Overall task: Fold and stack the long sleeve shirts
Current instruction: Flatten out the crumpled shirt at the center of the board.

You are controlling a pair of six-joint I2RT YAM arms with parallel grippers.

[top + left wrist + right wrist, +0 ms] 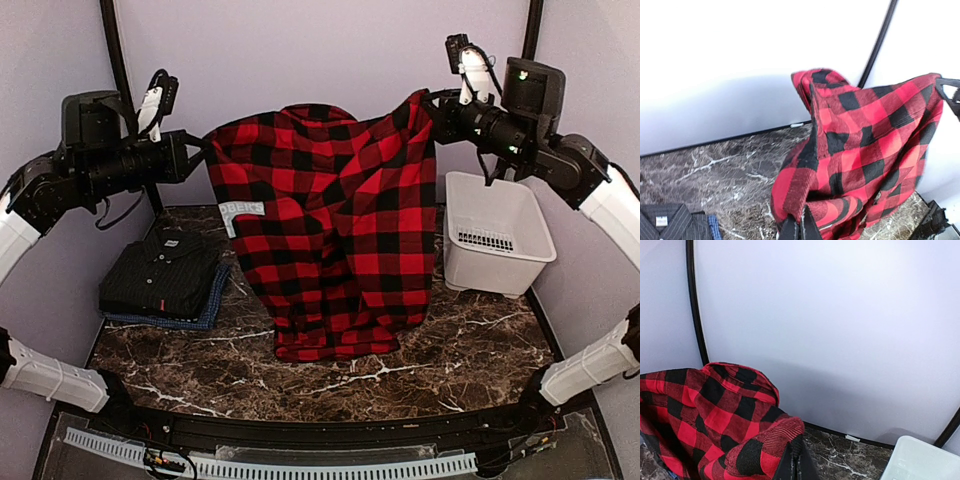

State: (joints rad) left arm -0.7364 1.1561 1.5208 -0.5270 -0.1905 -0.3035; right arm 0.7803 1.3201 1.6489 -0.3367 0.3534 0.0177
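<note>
The red-and-black checked shirt (330, 220) hangs spread between my two raised arms, its hem resting on the marble table (470, 350). My left gripper (203, 143) is shut on its upper left corner, and my right gripper (432, 103) is shut on its upper right corner. The left wrist view shows the checked shirt (865, 145) bunched at my shut left gripper (799, 227). In the right wrist view, the checked shirt (715, 415) folds over my shut right gripper (796, 465). A folded black shirt (165, 275) with a small red tag lies on a blue shirt (215, 300) at the left.
A white plastic basket (495, 235) stands at the right of the table, just beside the hanging shirt. Its corner (925, 460) shows in the right wrist view. The folded black shirt's collar (665, 222) appears at the bottom left of the left wrist view. Whitish walls close the back.
</note>
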